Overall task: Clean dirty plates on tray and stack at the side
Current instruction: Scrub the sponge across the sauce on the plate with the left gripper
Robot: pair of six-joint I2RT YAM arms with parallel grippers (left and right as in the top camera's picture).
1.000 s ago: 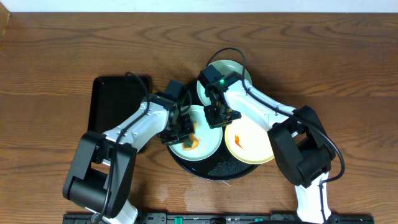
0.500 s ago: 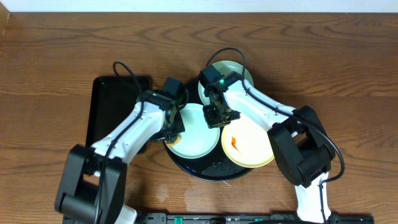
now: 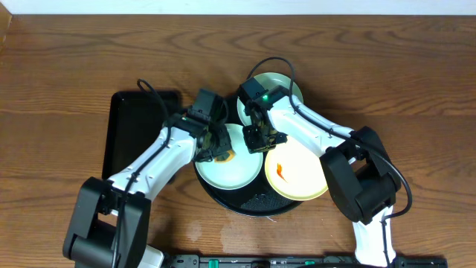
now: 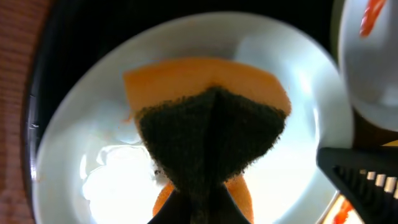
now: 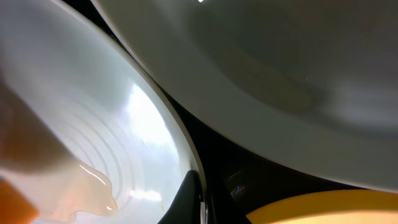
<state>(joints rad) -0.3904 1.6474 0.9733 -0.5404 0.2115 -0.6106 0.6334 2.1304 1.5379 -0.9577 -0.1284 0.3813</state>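
The round black tray (image 3: 249,202) holds three plates. On the front mint-blue plate (image 3: 236,173) my left gripper (image 3: 220,152) is shut on an orange sponge (image 4: 211,118) with a dark scouring face, pinched into a fold near the plate's middle (image 4: 87,162). My right gripper (image 3: 263,138) is shut on that same plate's right rim (image 5: 196,180), its fingers pinching the edge. The yellow plate (image 3: 301,175) at the right bears an orange smear (image 3: 279,170). A second mint-blue plate (image 3: 277,83) lies at the back, partly under my right arm.
A rectangular black tray (image 3: 134,123) lies left of the round one, under my left arm. Brown wood tabletop (image 3: 416,89) surrounds both trays. In the right wrist view the back plate (image 5: 280,81) and the yellow plate (image 5: 323,208) crowd close.
My left gripper has swept the sponge from the plate's front to its left edge, then up toward the back middle. The right gripper has held still on the rim.
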